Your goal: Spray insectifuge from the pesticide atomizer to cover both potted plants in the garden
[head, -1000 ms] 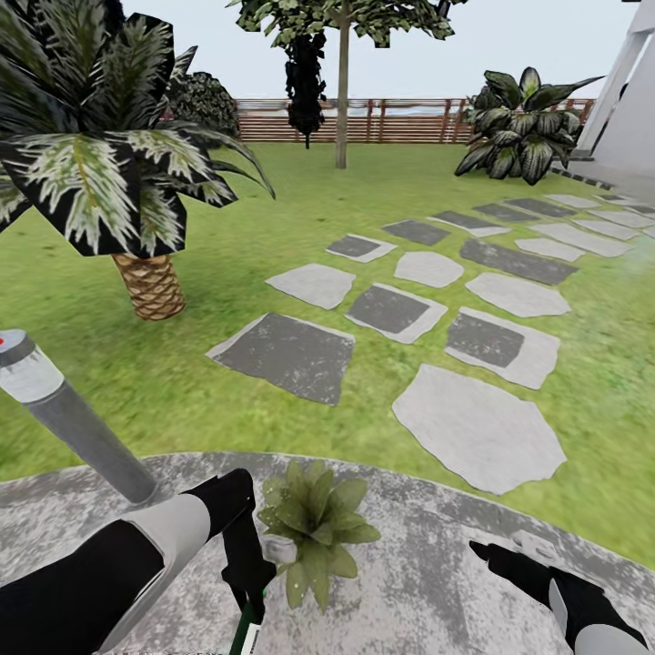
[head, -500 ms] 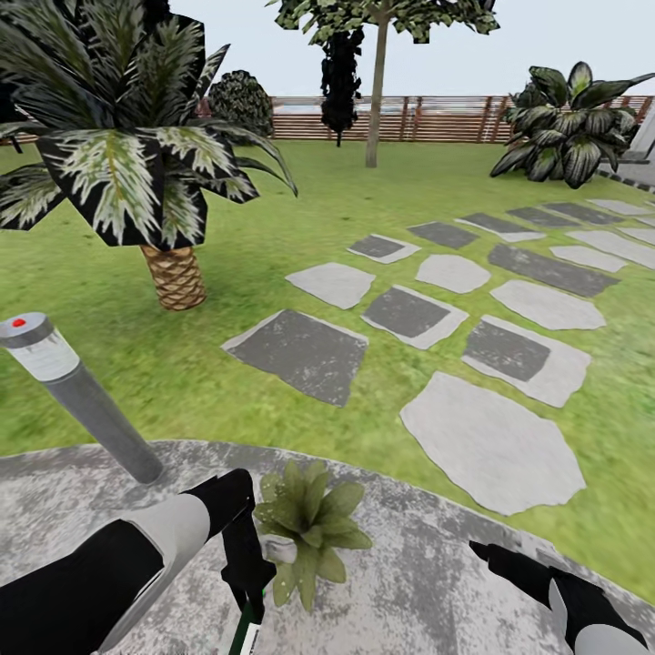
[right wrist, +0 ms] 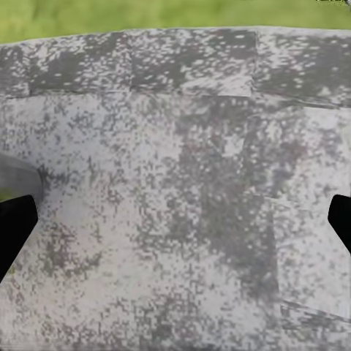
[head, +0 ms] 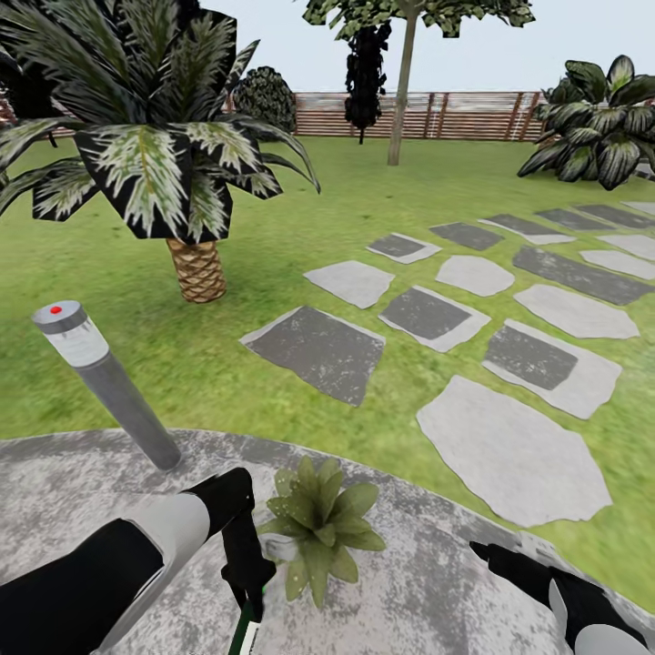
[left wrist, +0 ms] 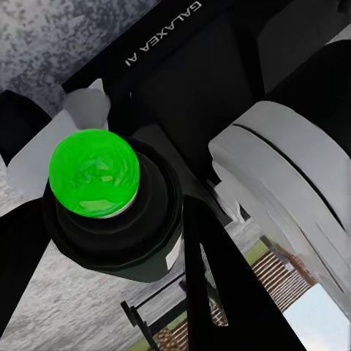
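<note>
Swinging left, plant at my left hand

Everything ahead has slid rightward since a second ago; my head has turned, the things have not; my left hand [head: 247,582] stays clamped on the pesticide atomizer [head: 246,632], its long axis running down out of view; the potted plant [head: 318,523] sits just beside it on the patio [head: 437,582], nearer this arm; my right hand [head: 487,551] hangs open and empty, well apart.

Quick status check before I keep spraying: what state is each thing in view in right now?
left gripper: shut on the pesticide atomizer, beside the plant
right gripper: open, holding nothing, over the patio
potted plant: upright on the patio, at its edge
lamp post: upright, at the patio rim
</note>
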